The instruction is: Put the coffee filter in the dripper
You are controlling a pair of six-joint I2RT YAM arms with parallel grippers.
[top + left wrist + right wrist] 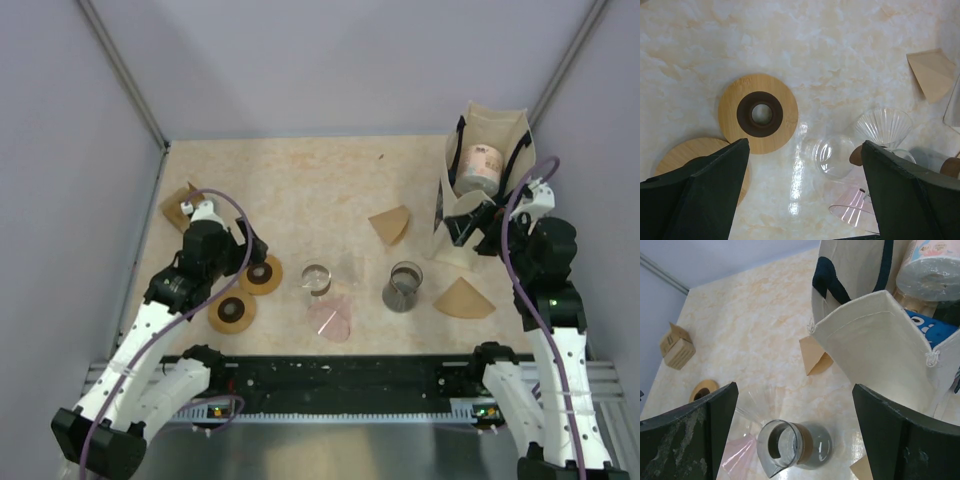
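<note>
Left gripper [805, 144], right gripper [795, 387]: both spread wide, empty.
Only the right wrist shows the blue pack [932, 332] inside the bag [875, 345].

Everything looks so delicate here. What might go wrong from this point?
The near paper filter lies flat on the table, so it may slip or crumple when pinched. The clear glass dripper stands close to a pink dripper and a grey jug; a stray bump might tip any of them.

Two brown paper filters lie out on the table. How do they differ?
The far filter lies left of the tote bag; the near filter lies right of the grey carafe. The far filter looks smaller and narrower; the near filter fans wider. Both are brown paper lying on the table.
</note>
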